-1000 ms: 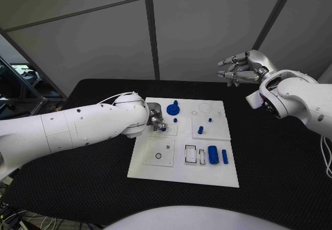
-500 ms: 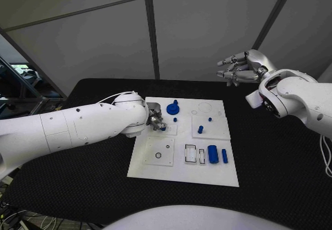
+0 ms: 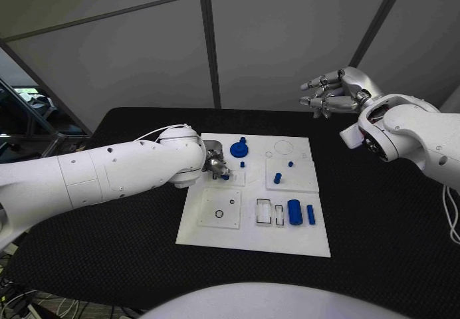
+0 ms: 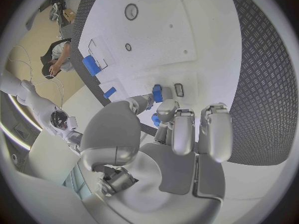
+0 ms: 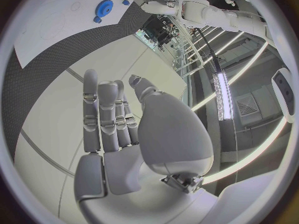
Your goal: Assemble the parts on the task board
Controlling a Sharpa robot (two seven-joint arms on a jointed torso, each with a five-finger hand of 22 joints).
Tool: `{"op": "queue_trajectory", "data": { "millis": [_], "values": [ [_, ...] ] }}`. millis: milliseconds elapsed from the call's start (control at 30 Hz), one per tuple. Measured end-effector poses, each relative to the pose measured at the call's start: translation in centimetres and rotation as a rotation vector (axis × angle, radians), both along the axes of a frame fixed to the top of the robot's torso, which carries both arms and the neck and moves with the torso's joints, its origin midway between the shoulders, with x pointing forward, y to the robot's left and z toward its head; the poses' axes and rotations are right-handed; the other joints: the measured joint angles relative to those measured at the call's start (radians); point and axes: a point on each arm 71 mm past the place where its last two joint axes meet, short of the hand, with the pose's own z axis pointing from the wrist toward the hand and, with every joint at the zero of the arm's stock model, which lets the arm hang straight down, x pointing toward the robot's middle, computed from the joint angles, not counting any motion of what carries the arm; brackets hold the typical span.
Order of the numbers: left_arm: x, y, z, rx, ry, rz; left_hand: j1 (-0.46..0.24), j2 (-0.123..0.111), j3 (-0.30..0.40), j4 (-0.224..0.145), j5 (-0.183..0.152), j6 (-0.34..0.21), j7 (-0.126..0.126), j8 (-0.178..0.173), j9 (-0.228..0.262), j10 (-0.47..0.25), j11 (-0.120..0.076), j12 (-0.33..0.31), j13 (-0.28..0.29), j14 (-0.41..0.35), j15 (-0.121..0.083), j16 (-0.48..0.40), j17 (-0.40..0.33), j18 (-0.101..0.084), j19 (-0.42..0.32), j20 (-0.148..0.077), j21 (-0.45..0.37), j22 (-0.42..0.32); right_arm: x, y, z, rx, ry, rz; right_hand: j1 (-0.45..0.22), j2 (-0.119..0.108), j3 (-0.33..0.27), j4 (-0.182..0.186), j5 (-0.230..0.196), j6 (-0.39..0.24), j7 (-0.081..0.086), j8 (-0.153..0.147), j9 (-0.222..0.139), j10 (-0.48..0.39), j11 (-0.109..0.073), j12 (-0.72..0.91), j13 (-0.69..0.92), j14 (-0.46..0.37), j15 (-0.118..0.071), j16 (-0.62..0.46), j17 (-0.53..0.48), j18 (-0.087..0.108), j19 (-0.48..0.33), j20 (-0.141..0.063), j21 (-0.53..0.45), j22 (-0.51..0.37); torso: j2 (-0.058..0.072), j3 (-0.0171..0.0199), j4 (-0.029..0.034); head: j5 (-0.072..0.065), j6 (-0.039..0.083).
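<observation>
The task board point(image 3: 251, 232) lies mid-table, and we judge assembly barely begun: our left hand point(image 3: 217, 166) pinches a small blue part point(image 4: 156, 119) over its left area, other parts lie loose, our right hand point(image 3: 331, 92) hovers empty, fingers spread, beyond the board.

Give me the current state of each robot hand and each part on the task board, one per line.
Left robot hand: low over the task board, pinching a small blue part.
Right robot hand: raised beyond the board's far edge, fingers apart, holding nothing.
Blue gear: on the board's far side, untouched.
Blue peg: standing upright in the board.
Large blue cylinder: lying on its side.
Thin blue pin: lying beside the cylinder.
</observation>
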Motion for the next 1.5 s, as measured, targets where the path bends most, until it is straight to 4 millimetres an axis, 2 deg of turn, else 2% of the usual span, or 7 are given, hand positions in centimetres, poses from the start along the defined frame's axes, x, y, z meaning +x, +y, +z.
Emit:
{"op": "queue_trajectory", "data": {
  "millis": [500, 1167, 1267, 1367, 1500],
  "values": [
    [0.32, -0.34, -0.29, 0.01, 0.011, -0.003, -0.045, 0.016, -0.178, 0.062, 0.0, 0.014, -0.003, -0.014, -0.009, -0.002, 0.002, 0.008, 0.005, 0.0, 0.0, 0.0, 0.0, 0.0, 0.0, 0.0, 0.004, 0.0, 0.02, 0.01, -0.04, -0.001, 0.004, 0.002, 0.0, 0.0, 0.003, 0.003, 0.004, 0.0, 0.0, 0.0, 0.0, 0.0, 0.0, 0.0, -0.001, 0.0, 0.0, -0.006, -0.006, 0.0, 0.0, 0.0, 0.0, -0.001, 0.0, -0.0005, 0.0003, -0.004, -0.001],
    [0.64, -0.31, -0.28, 0.014, 0.011, 0.003, -0.048, 0.02, -0.267, 0.105, 0.0, 0.018, -0.007, -0.015, -0.011, -0.002, 0.002, 0.017, 0.011, 0.0, 0.0, 0.0, 0.0, 0.0, 0.0, 0.0, 0.004, 0.0, 0.05, 0.06, -0.12, -0.004, 0.012, 0.008, 0.0, 0.0, 0.003, 0.003, 0.004, -0.003, -0.003, 0.0, 0.0, 0.0, 0.0, -0.004, -0.002, 0.0, 0.0, -0.012, -0.01, 0.0, 0.0, 0.0, -0.004, -0.002, 0.0, -0.0012, 0.0008, -0.006, -0.003],
    [0.66, -0.18, -0.28, 0.015, 0.012, 0.004, -0.049, 0.019, -0.304, 0.112, 0.0, 0.025, -0.007, -0.015, -0.012, -0.002, 0.002, 0.017, 0.012, 0.0, 0.0, 0.0, 0.0, 0.0, 0.0, 0.0, 0.004, 0.0, 0.05, 0.04, -0.12, -0.005, 0.013, 0.008, 0.0, 0.0, 0.003, 0.003, 0.004, -0.003, -0.003, 0.0, 0.0, 0.0, 0.0, -0.004, -0.002, 0.0, 0.0, -0.012, -0.01, 0.0, 0.0, 0.0, -0.004, -0.002, 0.0, -0.0012, 0.0008, -0.006, -0.003],
    [0.68, 0.04, -0.25, 0.016, 0.012, 0.008, -0.067, 0.002, -0.359, 0.116, 0.0, 0.025, -0.007, -0.015, -0.01, -0.002, 0.002, 0.017, 0.014, 0.0, 0.0, 0.0, 0.0, 0.0, 0.0, 0.0, 0.007, 0.0, 0.05, 0.02, -0.13, -0.005, 0.014, 0.009, 0.0, 0.0, 0.003, 0.003, 0.004, -0.003, -0.003, 0.0, 0.0, 0.0, 0.0, -0.004, -0.002, 0.0, 0.0, -0.018, -0.013, 0.0, 0.0, 0.0, -0.004, -0.002, 0.0, -0.0013, 0.0008, -0.007, -0.003],
    [0.95, 0.29, 0.25, 0.004, 0.004, 0.018, -0.084, 0.014, -0.43, 0.118, 0.0, 0.025, -0.007, -0.017, -0.009, 0.0, -0.001, 0.023, 0.017, 0.004, -0.004, 0.0, 0.0, 0.0, 0.0, 0.0, 0.008, 0.0, 0.06, 0.0, -0.15, -0.006, 0.016, 0.01, 0.0, 0.0, 0.003, 0.003, 0.004, -0.003, -0.003, 0.0, 0.0, 0.0, 0.0, -0.004, -0.002, 0.0, 0.0, -0.018, -0.015, 0.0, 0.0, 0.0, -0.004, -0.003, -0.001, -0.0012, 0.0008, -0.008, -0.001]
  ]
}}
